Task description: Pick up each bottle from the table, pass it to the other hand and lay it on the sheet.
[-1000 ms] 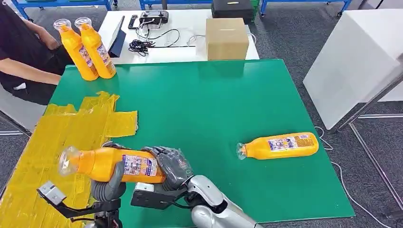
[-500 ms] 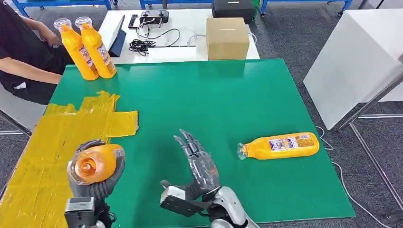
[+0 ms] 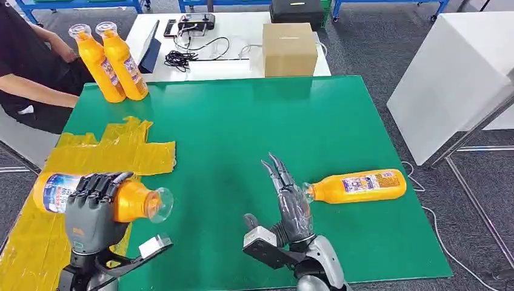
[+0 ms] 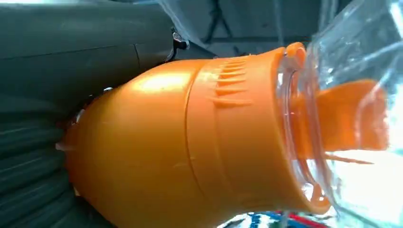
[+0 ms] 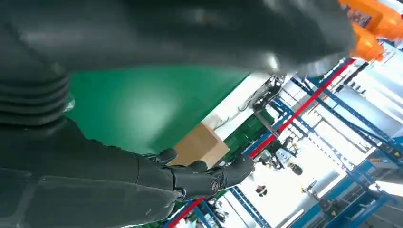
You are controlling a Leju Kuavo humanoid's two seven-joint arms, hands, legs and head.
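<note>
My left hand (image 3: 92, 209) grips an orange bottle (image 3: 130, 202) held level above the yellow sheet (image 3: 85, 163), its clear cap pointing right. The left wrist view shows that bottle's neck (image 4: 199, 137) close up against the hand. My right hand (image 3: 288, 203) is open, fingers stretched upward, just left of a second orange bottle (image 3: 357, 185) lying on the green table (image 3: 254, 127); its fingers (image 5: 199, 178) hold nothing. Two more orange bottles (image 3: 112, 60) stand upright at the table's far left corner.
A person in black sits past the far left corner (image 3: 24, 66). A cardboard box (image 3: 290, 48), cables and a tablet lie on the white table behind. A white cabinet (image 3: 454, 79) stands to the right.
The left hand has turned the bottle from cap-toward-camera to level, and carried it left over the sheet. The open right hand has moved right and forward toward the lying bottle.
</note>
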